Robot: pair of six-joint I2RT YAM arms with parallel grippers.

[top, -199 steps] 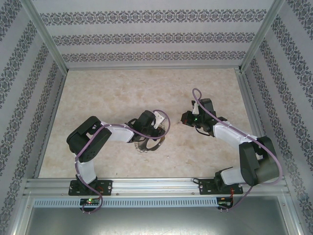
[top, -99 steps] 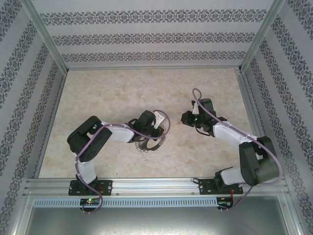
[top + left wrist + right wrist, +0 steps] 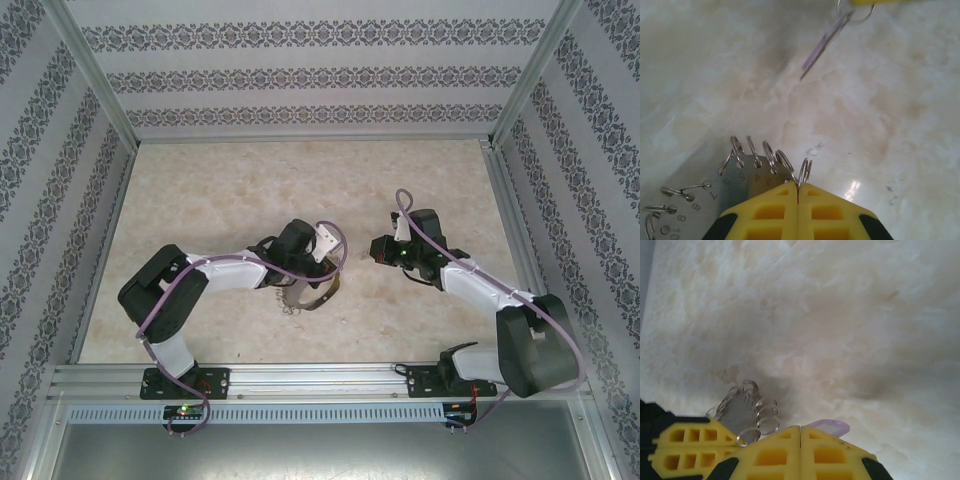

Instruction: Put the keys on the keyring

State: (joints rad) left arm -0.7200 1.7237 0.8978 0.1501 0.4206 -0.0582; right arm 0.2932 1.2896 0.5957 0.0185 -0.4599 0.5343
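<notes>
Notes left tool [image 3: 798, 186] pinching keyring [image 3: 740, 177] rim, right tool [image 3: 800, 430] seemingly pinching key [image 3: 832, 427] head; judges both light, rigid, slippery: grip edges firmly.

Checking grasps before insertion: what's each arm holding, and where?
Left fingers are shut on the keyring, pinching one small ring on its rim. Right fingers are shut on the key, at its upper end; it hangs below them.
</notes>
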